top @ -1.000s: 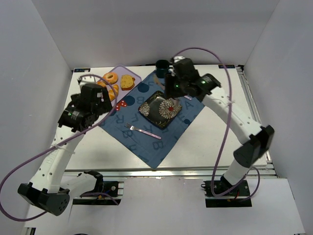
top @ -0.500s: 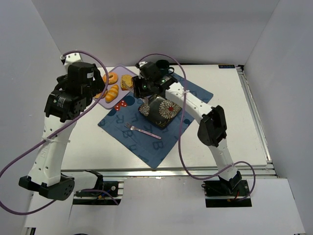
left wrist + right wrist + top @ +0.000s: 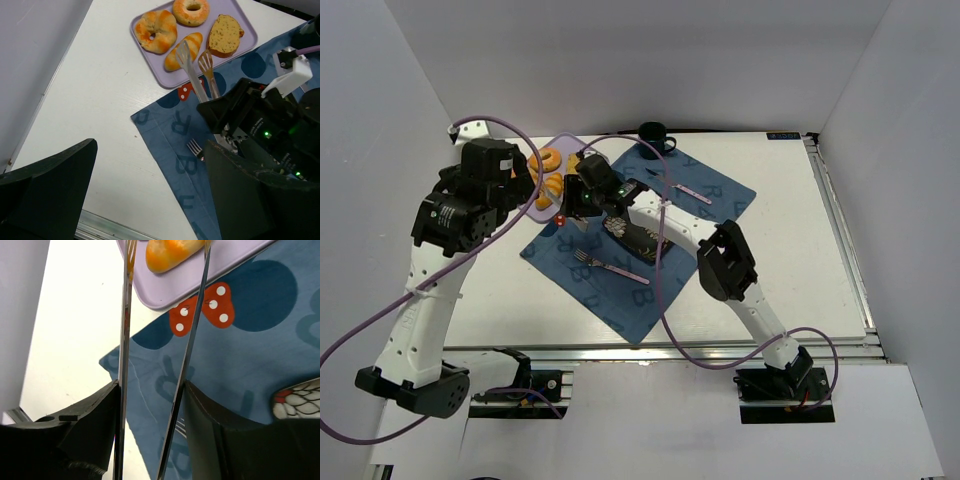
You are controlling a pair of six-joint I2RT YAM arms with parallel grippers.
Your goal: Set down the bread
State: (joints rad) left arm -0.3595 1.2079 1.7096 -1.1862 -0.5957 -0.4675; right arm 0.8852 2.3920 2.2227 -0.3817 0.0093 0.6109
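Note:
The bread (image 3: pixel 183 50), a small golden-orange croissant, lies on the lavender tray (image 3: pixel 165 76); it also shows in the top view (image 3: pixel 552 186) and the right wrist view (image 3: pixel 172 251). My right gripper (image 3: pixel 152 390) is shut on metal tongs (image 3: pixel 192 340), whose open arms reach over the tray edge, one on each side of the bread. In the left wrist view the tong tips (image 3: pixel 184 52) sit at the bread's near end. My left gripper (image 3: pixel 150 190) is open and empty, high above the table left of the mat. The floral plate (image 3: pixel 300 397) is mostly hidden under the right arm (image 3: pixel 650 215).
The tray also holds a ring doughnut (image 3: pixel 190 10), a large twisted bun (image 3: pixel 156 31) and a toast slice (image 3: pixel 224 34). A fork (image 3: pixel 610 266) and a pink-handled utensil (image 3: pixel 692 192) lie on the blue mat (image 3: pixel 620 290). A dark mug (image 3: pixel 652 133) stands behind.
My right arm has swung left from over the plate to the tray, carrying the tongs to the bread. My left arm has risen.

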